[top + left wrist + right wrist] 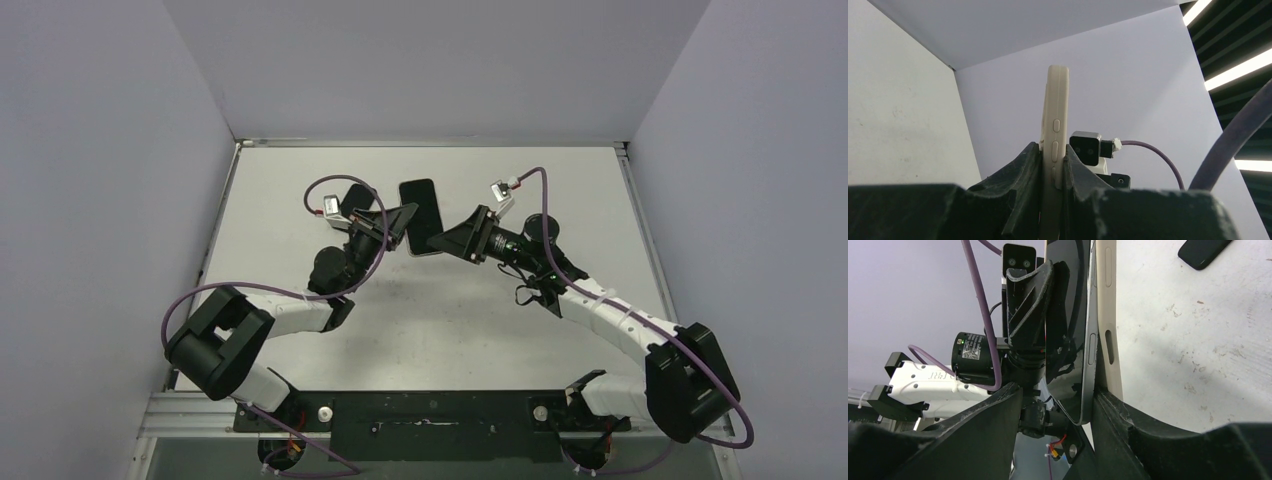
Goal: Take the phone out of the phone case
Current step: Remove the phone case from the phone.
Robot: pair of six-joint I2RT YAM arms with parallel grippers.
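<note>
**White worktop (450, 330): phone (421, 213) and phone case (1058, 115) held aloft between two arms**

Pale walls (420, 60) enclose the worktop. Above its far half we see the left arm (290, 318) and the right arm (610, 310) meeting at the phone, which is held off the surface with its dark screen facing upward. From the left wrist we see the left jaws clamped on one long side of the cream phone case, one finger on each face, with the side buttons at and just above the grip. From the right wrist we see the right jaws standing apart and straddling one long side of the phone. One finger lies against the back of the case, while the other is clear of the dark glass, with a gap between them. In that view the phone's silver edge sits beside the case wall rather than inside it, so the phone is partly out of the case along that side. We also note a dark flat object (1204, 252) lying on the worktop, well apart from the jaws.
</note>
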